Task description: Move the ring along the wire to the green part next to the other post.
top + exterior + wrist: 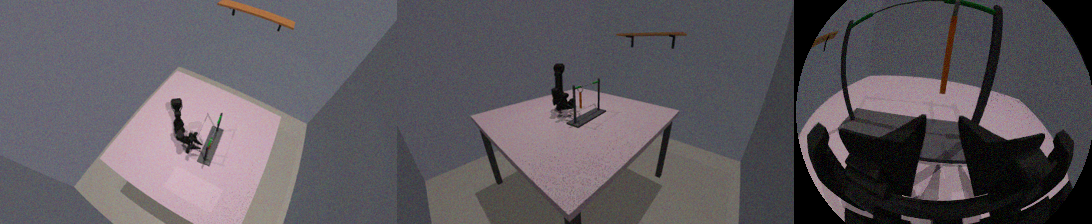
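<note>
The ring hangs on the green part of the wire beside the near post. Its orange handle points down; in the top view it is only a small reddish spot. The other green part is at the far post, with thin grey wire between. My gripper is partly open and empty, beside the stand. In the wrist view the handle's lower end is above the gap between the fingertips, not between them.
The dark base joins the posts on the pink table. The arm stands on the side of the stand where the gripper is. An orange shelf is on the wall, far off.
</note>
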### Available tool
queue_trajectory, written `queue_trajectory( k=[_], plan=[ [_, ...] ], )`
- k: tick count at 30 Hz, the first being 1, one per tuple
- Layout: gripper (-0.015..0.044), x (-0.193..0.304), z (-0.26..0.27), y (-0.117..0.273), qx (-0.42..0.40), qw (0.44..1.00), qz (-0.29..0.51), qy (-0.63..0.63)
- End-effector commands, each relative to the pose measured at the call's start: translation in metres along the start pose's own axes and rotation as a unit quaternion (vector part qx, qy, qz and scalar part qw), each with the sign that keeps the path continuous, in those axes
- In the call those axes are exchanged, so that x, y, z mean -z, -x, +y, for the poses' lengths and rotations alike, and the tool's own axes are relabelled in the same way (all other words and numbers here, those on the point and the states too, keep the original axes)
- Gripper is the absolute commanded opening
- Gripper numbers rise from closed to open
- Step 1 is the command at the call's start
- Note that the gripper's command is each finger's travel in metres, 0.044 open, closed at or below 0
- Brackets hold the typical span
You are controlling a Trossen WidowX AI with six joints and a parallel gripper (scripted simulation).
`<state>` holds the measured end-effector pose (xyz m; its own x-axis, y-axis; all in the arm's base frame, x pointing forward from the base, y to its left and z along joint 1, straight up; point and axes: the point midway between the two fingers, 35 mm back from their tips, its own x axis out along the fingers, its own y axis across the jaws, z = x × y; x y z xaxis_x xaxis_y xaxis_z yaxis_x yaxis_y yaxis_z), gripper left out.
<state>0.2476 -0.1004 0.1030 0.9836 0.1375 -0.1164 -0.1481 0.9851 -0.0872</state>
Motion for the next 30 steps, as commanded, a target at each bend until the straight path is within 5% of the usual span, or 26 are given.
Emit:
queue_trajectory(
  k=[1, 30],
  plan=[
    [0.0160, -0.019, -0.001, -0.014, 0.010, 0.999, -0.013, -0.028],
    [0.0160, -0.030, -0.004, -0.050, 0.012, 0.999, -0.019, -0.039]
  ],
)
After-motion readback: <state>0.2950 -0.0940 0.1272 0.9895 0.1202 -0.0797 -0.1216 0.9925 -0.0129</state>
